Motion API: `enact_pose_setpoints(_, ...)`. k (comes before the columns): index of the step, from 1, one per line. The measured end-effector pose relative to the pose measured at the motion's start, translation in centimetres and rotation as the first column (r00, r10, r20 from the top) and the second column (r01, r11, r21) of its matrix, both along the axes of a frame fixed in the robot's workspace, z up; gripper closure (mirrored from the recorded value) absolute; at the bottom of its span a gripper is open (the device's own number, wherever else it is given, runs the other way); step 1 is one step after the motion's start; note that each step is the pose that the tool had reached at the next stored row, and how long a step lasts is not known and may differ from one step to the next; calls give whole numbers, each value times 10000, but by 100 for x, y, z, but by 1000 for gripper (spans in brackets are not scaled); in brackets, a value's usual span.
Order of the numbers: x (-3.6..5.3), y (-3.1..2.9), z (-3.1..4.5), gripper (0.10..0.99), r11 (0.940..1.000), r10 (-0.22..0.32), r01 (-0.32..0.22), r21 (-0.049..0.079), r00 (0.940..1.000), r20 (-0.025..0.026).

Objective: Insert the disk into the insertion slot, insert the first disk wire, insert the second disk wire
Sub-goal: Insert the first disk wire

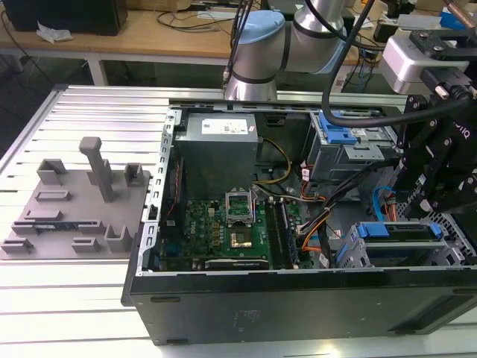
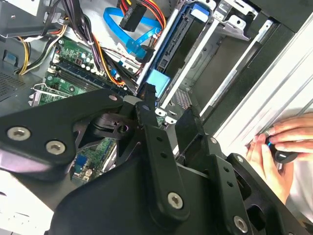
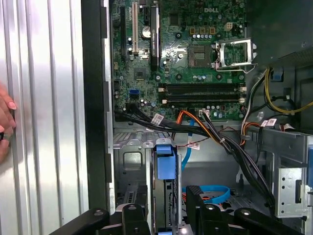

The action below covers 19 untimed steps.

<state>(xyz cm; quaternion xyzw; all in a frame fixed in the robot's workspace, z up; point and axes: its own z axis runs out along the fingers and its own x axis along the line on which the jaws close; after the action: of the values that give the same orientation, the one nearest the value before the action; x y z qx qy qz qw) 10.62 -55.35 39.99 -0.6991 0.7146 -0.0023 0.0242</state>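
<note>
The arm (image 1: pixel 268 45) reaches down into the open case (image 1: pixel 298 306). Its end effector (image 3: pixel 164 210) hangs right over the disk (image 1: pixel 395 231), with its fingers (image 2: pixel 146 98) wide apart, one on each side, holding nothing. The disk sits in the slot (image 1: pixel 350 255), low on the exterior view's right, and its long side runs left to right there. A person's hand (image 2: pixel 286 142) is on the table (image 1: pixel 74 298) beside the case.
</note>
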Motion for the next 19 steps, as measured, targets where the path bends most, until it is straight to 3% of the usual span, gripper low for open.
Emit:
enact_pose_setpoints(4,-3,19,-3,643,10000,1,-1,-11,10000,0)
enact_pose_setpoints(6,-5,53,-3,643,10000,-1,1,-16,10000,31)
enact_pose_setpoints(8,-11,115,-12,643,9999,0,1,-136,10000,57)
enact_pose_setpoints(9,-11,138,-13,643,9996,1,0,-286,10000,57)
enact_pose_setpoints(11,-11,195,-12,643,9968,6,-2,-804,10000,45)
enact_pose_setpoints(12,-11,207,-14,643,9953,6,-2,-970,10000,36)
enact_pose_setpoints(13,-11,224,-13,643,9921,6,-5,-1253,10000,8)
enact_pose_setpoints(14,-11,246,-13,643,9872,5,-10,-1598,10000,-29)
enact_pose_setpoints(16,-12,373,-14,643,9667,0,-15,-2559,10000,-58)
enact_pose_setpoints(19,-11,415,-19,643,9518,-37,23,-3067,10000,-38)
